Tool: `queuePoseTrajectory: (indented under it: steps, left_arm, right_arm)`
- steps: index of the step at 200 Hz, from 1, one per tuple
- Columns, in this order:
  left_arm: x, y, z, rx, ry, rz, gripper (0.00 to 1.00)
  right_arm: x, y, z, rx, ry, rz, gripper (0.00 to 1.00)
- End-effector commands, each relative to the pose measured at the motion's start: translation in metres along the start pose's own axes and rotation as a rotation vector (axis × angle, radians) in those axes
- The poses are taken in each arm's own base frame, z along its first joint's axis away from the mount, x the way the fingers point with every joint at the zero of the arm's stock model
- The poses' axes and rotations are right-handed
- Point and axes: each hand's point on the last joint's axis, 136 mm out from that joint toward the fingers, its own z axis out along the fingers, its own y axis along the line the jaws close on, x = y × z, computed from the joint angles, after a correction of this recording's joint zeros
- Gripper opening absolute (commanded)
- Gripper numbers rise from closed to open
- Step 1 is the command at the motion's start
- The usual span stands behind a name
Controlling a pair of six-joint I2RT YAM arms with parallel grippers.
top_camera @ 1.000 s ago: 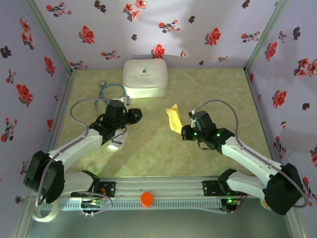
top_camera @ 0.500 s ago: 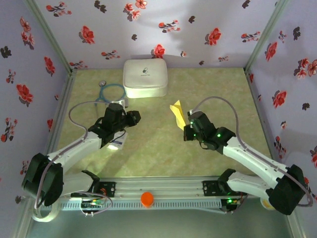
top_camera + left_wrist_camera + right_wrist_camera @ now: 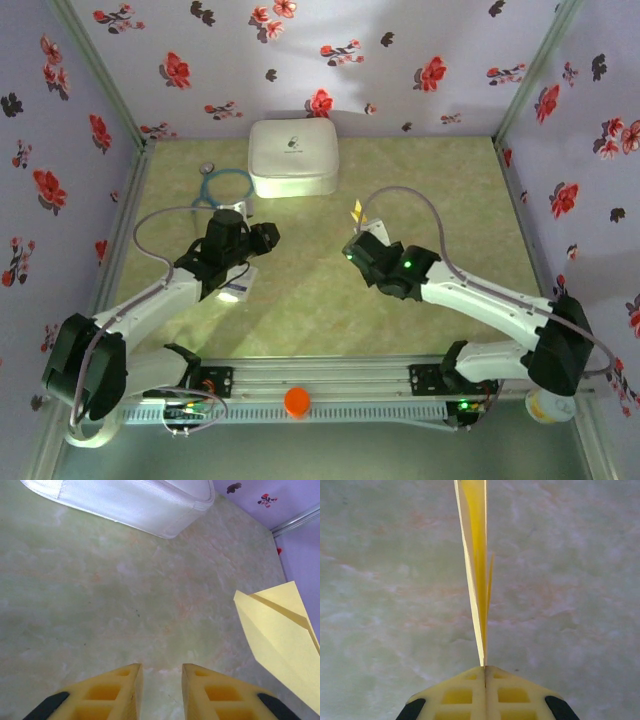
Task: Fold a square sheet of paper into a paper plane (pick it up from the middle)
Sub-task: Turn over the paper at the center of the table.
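The square sheet of paper is folded into a narrow yellow paper plane (image 3: 476, 555), and my right gripper (image 3: 484, 667) is shut on its lower edge. Here the plane stands edge-on, rising straight up from the pinched fingertips above the table. From above, only a small yellow tip of the plane (image 3: 357, 209) shows past the right gripper (image 3: 358, 245) near the table's middle. My left gripper (image 3: 161, 667) hovers over bare table with a small gap between its fingers and nothing in it. The plane (image 3: 280, 630) hangs to its right, its broad side showing. The left gripper (image 3: 268, 236) faces the right one.
A white rounded case (image 3: 292, 157) stands at the back centre and shows as the case (image 3: 125, 500) at the top of the left wrist view. A blue looped cord (image 3: 225, 185) lies left of it. A small white packet (image 3: 237, 288) lies under the left arm. Flowered walls enclose the table.
The right gripper has turned almost in place with the plane, which has turned from broadside to nearly edge-on from above. The left gripper has drifted slightly left.
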Motion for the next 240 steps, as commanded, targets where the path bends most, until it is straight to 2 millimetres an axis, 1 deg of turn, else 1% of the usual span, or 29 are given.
queuePoseTrajectory:
  steps: [1,35,55,69,96,120,131,145,154,158,163,171,179,188,189,202,213,224,240]
  left_arm:
    - [-0.002,0.005,-0.005,-0.007,-0.021,-0.016,0.27]
    - [-0.004,0.005,-0.007,-0.009,-0.027,-0.021,0.27]
    - [-0.004,0.006,-0.008,-0.014,-0.025,-0.022,0.27]
    - [-0.004,0.008,-0.008,-0.021,-0.03,-0.032,0.27]
    - [-0.007,0.013,-0.008,-0.025,-0.048,-0.068,0.27]
    - [-0.008,0.017,-0.008,-0.039,-0.052,-0.083,0.27]
    - [-0.009,0.019,-0.009,-0.043,-0.056,-0.089,0.27]
    - [-0.009,0.022,-0.009,-0.053,-0.052,-0.097,0.27]
    - [-0.008,0.024,-0.01,-0.06,-0.048,-0.101,0.27]
    - [-0.007,0.025,-0.01,-0.065,-0.047,-0.104,0.27]
    - [-0.007,0.026,-0.01,-0.069,-0.044,-0.107,0.27]
    - [-0.006,0.028,-0.011,-0.073,-0.044,-0.11,0.27]
    - [-0.006,0.029,-0.012,-0.077,-0.045,-0.116,0.27]
    - [-0.005,0.03,-0.012,-0.076,-0.044,-0.117,0.27]
    - [-0.005,0.03,-0.012,-0.077,-0.044,-0.117,0.27]
    - [-0.007,0.029,-0.011,-0.077,-0.045,-0.116,0.27]
    - [-0.008,0.028,-0.011,-0.076,-0.044,-0.115,0.27]
    - [-0.008,0.026,-0.009,-0.071,-0.036,-0.114,0.27]
    - [-0.006,0.024,-0.005,-0.058,-0.019,-0.116,0.27]
  right_arm:
    - [-0.002,-0.024,-0.002,0.175,0.005,-0.057,0.05]
    - [0.006,-0.014,0.013,0.215,0.05,-0.102,0.07]
    - [0.011,-0.001,0.022,0.203,0.08,-0.143,0.09]
    - [0.015,0.014,0.028,0.156,0.115,-0.18,0.1]
    - [0.024,0.058,0.038,0.048,0.161,-0.317,0.12]
    - [0.03,0.081,0.044,0.031,0.211,-0.392,0.14]
    - [0.033,0.095,0.046,-0.006,0.23,-0.413,0.15]
    - [0.039,0.11,0.047,-0.073,0.262,-0.398,0.17]
    - [0.04,0.113,0.049,-0.082,0.268,-0.37,0.19]
    - [0.04,0.114,0.048,-0.093,0.273,-0.358,0.24]
    - [0.041,0.116,0.048,-0.113,0.28,-0.345,0.26]
    - [0.041,0.121,0.046,-0.157,0.285,-0.318,0.3]
    - [0.038,0.124,0.045,-0.199,0.278,-0.279,0.35]
    - [0.037,0.131,0.039,-0.287,0.276,-0.228,0.4]
    - [0.039,0.131,0.04,-0.29,0.282,-0.224,0.4]
    - [0.031,0.133,0.034,-0.378,0.253,-0.134,0.45]
    - [0.023,0.13,0.029,-0.442,0.228,-0.059,0.48]
    - [0.016,0.117,0.03,-0.453,0.199,0.033,0.48]
    - [0.014,0.098,0.038,-0.495,0.19,0.186,0.43]
